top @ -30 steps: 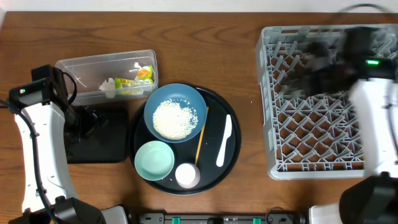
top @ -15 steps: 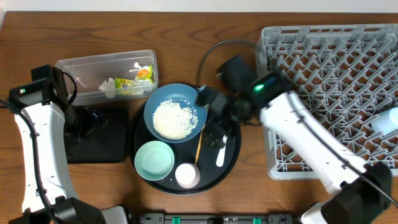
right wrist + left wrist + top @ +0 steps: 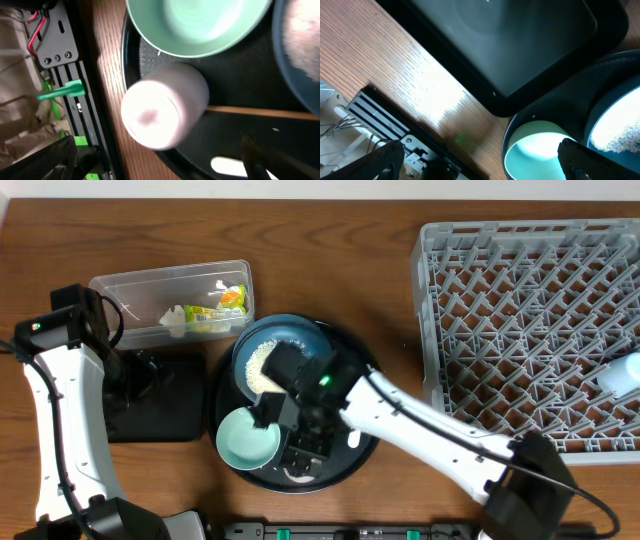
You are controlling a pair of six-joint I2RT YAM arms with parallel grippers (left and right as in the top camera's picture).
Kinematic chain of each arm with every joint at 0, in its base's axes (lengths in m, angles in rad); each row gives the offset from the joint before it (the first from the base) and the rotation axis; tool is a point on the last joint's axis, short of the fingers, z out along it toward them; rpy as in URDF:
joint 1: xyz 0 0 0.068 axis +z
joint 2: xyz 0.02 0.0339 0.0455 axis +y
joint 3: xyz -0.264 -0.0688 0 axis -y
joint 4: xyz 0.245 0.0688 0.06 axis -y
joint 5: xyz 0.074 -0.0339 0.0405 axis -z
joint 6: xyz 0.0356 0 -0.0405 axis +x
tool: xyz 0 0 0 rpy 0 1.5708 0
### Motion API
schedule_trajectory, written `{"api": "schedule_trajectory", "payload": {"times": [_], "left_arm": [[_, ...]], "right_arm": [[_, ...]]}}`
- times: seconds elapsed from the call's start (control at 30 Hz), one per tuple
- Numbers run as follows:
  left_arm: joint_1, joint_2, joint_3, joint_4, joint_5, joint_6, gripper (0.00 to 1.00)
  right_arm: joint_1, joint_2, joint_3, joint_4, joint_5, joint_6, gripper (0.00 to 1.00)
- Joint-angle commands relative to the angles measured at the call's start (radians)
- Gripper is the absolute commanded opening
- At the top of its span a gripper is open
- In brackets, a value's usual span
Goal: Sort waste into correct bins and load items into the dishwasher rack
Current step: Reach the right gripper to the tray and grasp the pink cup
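Note:
My right gripper (image 3: 300, 448) hangs open over the front of the round black tray, just above the pale-pink cup (image 3: 162, 107), which stands upright between the fingers without touching them. Beside the cup are the mint bowl (image 3: 245, 440), the dark-blue bowl (image 3: 262, 360) holding rice (image 3: 302, 45), the wooden stick (image 3: 260, 112) and the white utensil (image 3: 227, 166). The arm hides most of the cup and the stick from overhead. A light-blue cup (image 3: 622, 372) lies in the dishwasher rack (image 3: 520, 330). My left gripper (image 3: 138, 375) is open and empty above the black rectangular tray (image 3: 165, 420).
The clear tub (image 3: 170, 295) at the back left holds the snack wrapper (image 3: 215, 305) and white scraps. The round black tray (image 3: 372, 370) sits mid-table between the rectangular tray and the rack. A metal rail (image 3: 395, 130) runs along the table's front edge.
The right arm has swung from over the rack across to the round tray and down over the pink cup. The left arm has not moved.

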Motion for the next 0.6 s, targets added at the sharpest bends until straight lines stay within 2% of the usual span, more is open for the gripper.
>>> {"api": "schedule_trajectory", "payload": {"times": [0.0,0.4,0.57], "left_arm": [[0.003,0.004,0.006,-0.004,-0.011,-0.005,0.99],[0.003,0.004,0.006,-0.004,-0.011,-0.004,0.99],[0.003,0.004,0.006,-0.003,-0.011,-0.001,0.99]], "right_arm": [[0.045,0.041,0.006,0.014,0.032,0.050,0.99],[0.090,0.140,0.001,0.079,0.187,0.190,0.98],[0.090,0.181,0.001,0.083,0.188,0.205,0.92]]}}
